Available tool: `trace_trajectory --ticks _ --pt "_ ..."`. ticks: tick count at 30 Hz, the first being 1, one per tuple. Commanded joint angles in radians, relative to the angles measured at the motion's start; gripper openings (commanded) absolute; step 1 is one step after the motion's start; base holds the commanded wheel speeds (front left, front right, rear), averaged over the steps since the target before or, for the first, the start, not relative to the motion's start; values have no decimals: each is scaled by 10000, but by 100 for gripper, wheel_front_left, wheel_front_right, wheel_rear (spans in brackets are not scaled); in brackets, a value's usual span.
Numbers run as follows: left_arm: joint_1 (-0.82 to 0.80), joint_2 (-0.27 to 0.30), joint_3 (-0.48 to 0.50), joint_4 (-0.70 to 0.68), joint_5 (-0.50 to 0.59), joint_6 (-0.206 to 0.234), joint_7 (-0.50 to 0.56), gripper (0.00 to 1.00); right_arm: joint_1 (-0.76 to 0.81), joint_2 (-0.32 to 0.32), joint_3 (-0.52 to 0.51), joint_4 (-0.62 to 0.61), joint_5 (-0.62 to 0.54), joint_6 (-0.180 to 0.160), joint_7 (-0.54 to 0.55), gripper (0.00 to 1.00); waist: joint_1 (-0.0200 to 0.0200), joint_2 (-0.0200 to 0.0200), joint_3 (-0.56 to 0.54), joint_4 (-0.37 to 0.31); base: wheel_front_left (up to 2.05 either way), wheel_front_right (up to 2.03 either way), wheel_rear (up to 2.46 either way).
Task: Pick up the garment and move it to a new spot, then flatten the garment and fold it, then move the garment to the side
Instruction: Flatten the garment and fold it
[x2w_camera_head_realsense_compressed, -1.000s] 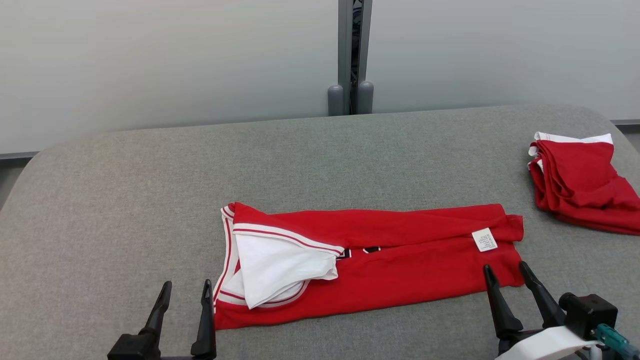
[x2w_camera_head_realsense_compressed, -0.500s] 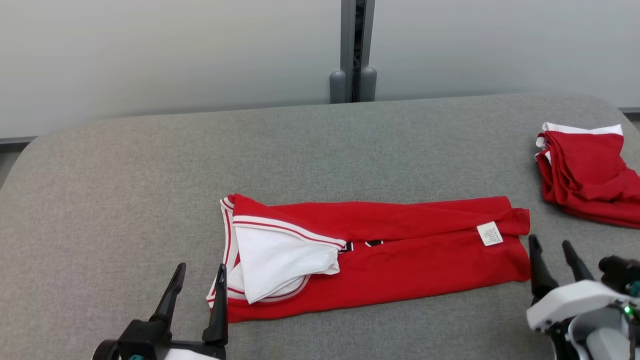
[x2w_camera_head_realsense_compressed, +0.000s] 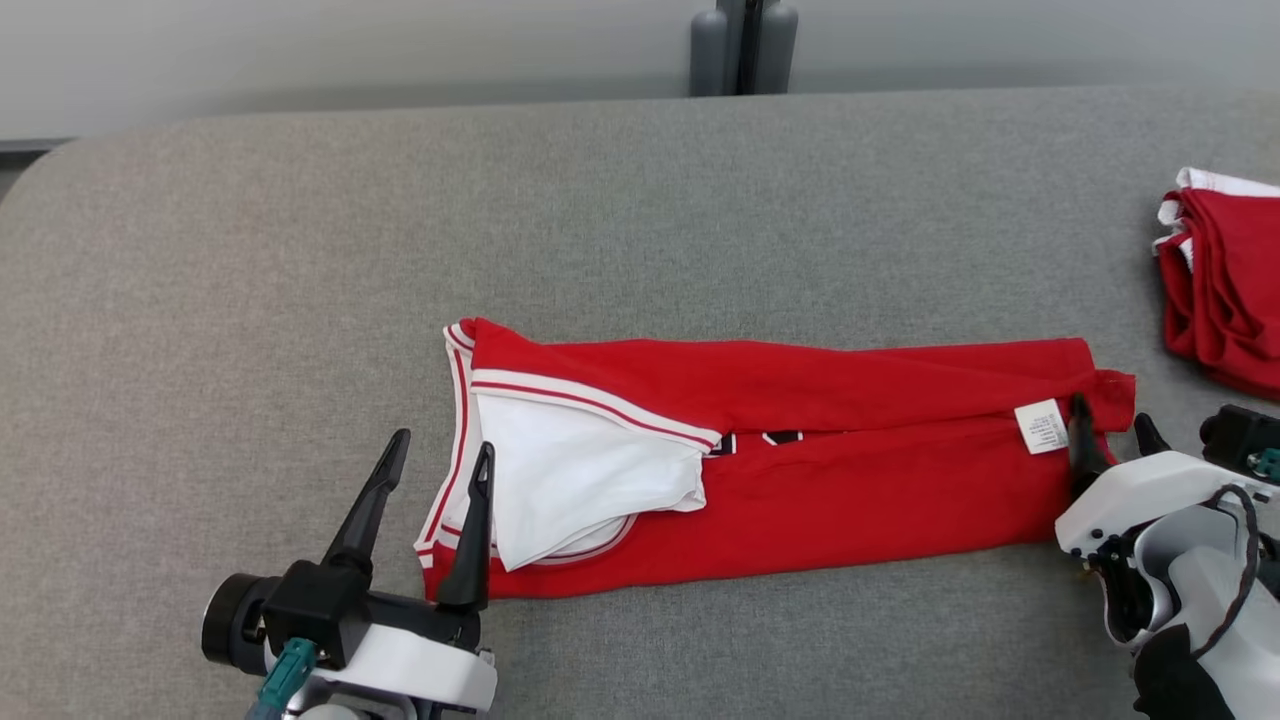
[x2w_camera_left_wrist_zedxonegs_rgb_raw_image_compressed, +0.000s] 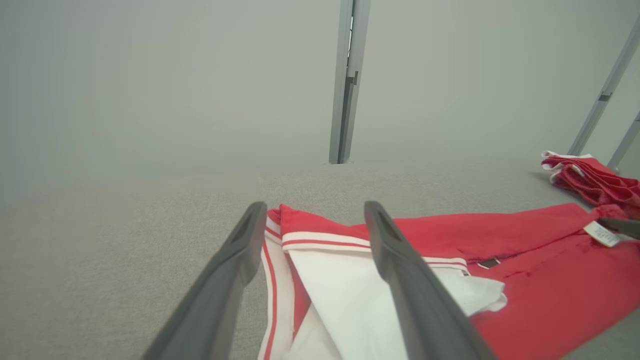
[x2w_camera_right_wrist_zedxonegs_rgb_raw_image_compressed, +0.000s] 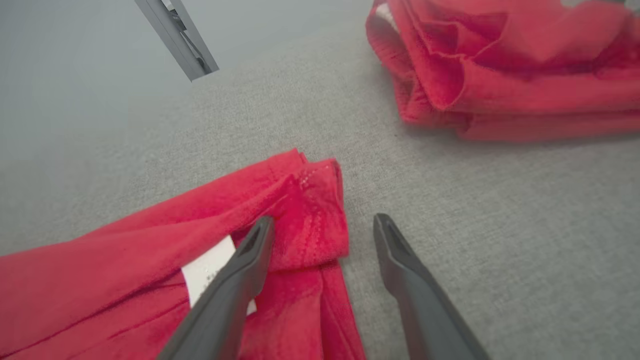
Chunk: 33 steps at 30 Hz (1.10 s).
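Red jersey (x2w_camera_head_realsense_compressed: 820, 470), folded into long strip, lies mid-bench (x2w_camera_head_realsense_compressed: 300, 250): white-trimmed end left, hem end right. Left fingers (x2w_camera_head_realsense_compressed: 368, 500) spread wide, empty, straddling trimmed edge. Right fingers (x2w_camera_head_realsense_compressed: 1083, 450) spread wide, empty, one over hem corner by label (x2w_camera_head_realsense_compressed: 1040, 427), other over bare bench. Risks: pinching top layer only, so strip opens on lift; uneven lift skews fold; carry snags second folded red garment (x2w_camera_head_realsense_compressed: 1225, 280) nearby. Both garments lie straight on bench, not binned.
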Motion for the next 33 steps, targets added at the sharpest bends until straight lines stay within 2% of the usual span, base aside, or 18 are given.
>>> trace_trajectory --ticks 1,4,5,6,7,13,27,33 --pt "-260 37 27 -11 91 -55 -38 100 -229 -14 143 337 6 6 50 100 0 0 365 72 0 0 0" --pt "-362 37 49 -7 116 -72 -38 100 -351 81 380 796 114 8 198 100 0 0 509 55 0 0 0" --pt "-392 37 52 2 128 -75 -38 100 -354 123 434 917 160 8 202 95 0 0 536 47 0 0 0" --pt "-413 37 56 12 138 -72 -40 100 -355 138 499 1028 180 8 189 36 0 0 556 37 0 0 0" --pt "-416 37 61 22 158 -79 -38 100 -359 170 565 1114 210 6 178 0 0 0 567 24 0 0 0" --pt "-455 35 110 51 215 -68 -38 100 -328 194 772 1135 424 -6 43 0 0 0 513 -37 0 0 0" --pt "-303 36 86 189 246 -66 -38 100 -656 -1127 1248 15 929 -5 -197 0 0 0 3 -131 0 0 0" --pt "-207 36 52 252 218 -31 -38 100 -490 -986 1555 -570 1831 4 407 0 0 0 -222 -111 0 0 0"
